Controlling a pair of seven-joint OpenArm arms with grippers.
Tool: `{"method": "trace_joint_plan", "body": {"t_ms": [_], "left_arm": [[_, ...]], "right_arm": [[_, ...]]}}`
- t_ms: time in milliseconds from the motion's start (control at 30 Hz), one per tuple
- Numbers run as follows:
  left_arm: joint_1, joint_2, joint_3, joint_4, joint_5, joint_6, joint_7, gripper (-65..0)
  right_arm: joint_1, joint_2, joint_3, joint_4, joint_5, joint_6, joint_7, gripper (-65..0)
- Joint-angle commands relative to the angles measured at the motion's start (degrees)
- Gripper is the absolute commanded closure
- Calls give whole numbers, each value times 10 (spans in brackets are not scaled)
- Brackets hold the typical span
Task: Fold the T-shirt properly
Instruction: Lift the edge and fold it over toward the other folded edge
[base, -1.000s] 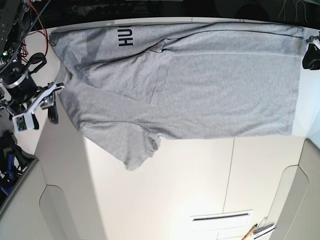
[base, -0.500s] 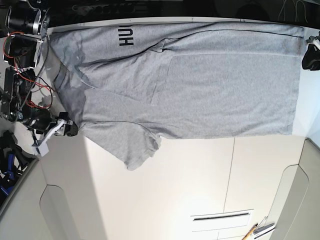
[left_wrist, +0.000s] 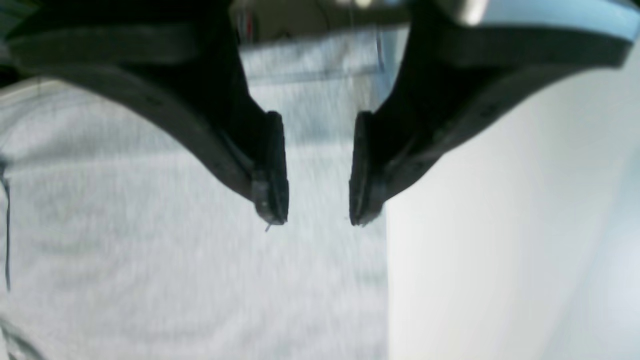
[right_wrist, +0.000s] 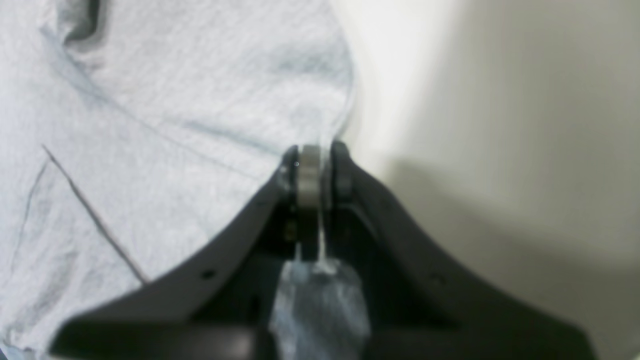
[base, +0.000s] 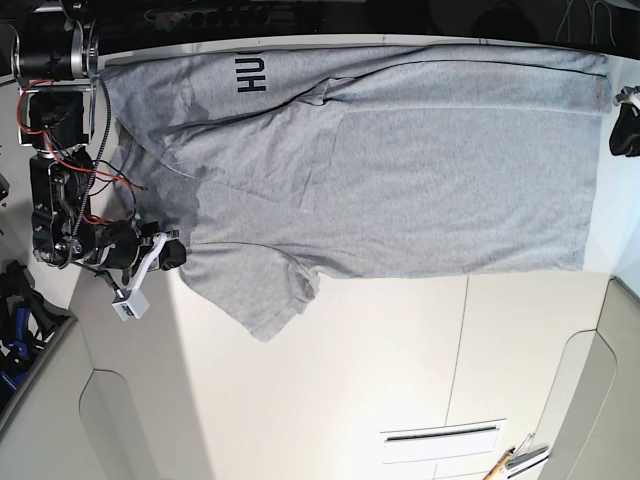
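Note:
The heather-grey T-shirt (base: 400, 170) lies spread on the white table, black lettering (base: 251, 74) showing at the far left. My right gripper (base: 172, 254) is at the shirt's left edge above the near sleeve (base: 270, 300). In the right wrist view it (right_wrist: 312, 155) is shut on a pinch of the shirt's edge (right_wrist: 175, 100). My left gripper (base: 622, 130) hangs by the shirt's hem at the far right. In the left wrist view it (left_wrist: 316, 217) is open and empty over the hem edge (left_wrist: 150, 225), with blurred fabric below it.
Bare white table (base: 350, 380) runs in front of the shirt, with a seam and a slot (base: 440, 434) at the near side. A pencil-like tool (base: 500, 463) lies at the near edge. The right arm's cabled body (base: 60, 150) stands along the left side.
My right arm has swung in from the left, down to the shirt's left edge by the sleeve, and now grips the fabric. My left gripper has shifted slightly beside the hem.

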Motion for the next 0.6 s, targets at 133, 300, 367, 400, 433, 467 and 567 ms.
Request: {"method": "trace_joint_plan", "body": {"t_ms": [133, 300, 367, 400, 433, 467, 567], "left_arm": [[-104, -24, 38, -80, 11, 18, -37, -243], [-233, -38, 143, -233, 76, 20, -110, -327], [-299, -39, 184, -294, 102, 20, -120, -384], [-332, -39, 203, -326, 116, 21, -122, -385], [-364, -39, 219, -357, 130, 29, -127, -385], [-395, -39, 233, -388, 145, 42, -136, -385], [-479, -39, 261, -483, 183, 61, -162, -385]], "right_arm": [[3, 5, 0, 1, -28, -7, -30, 0], [3, 5, 0, 1, -27, -7, -30, 0], [3, 5, 0, 1, -25, -7, -30, 0], [3, 5, 0, 1, -25, -7, -30, 0], [3, 5, 0, 1, -25, -7, -30, 0], [3, 5, 0, 1, -25, -7, -30, 0], [3, 5, 0, 1, -25, -7, -30, 0]]}}
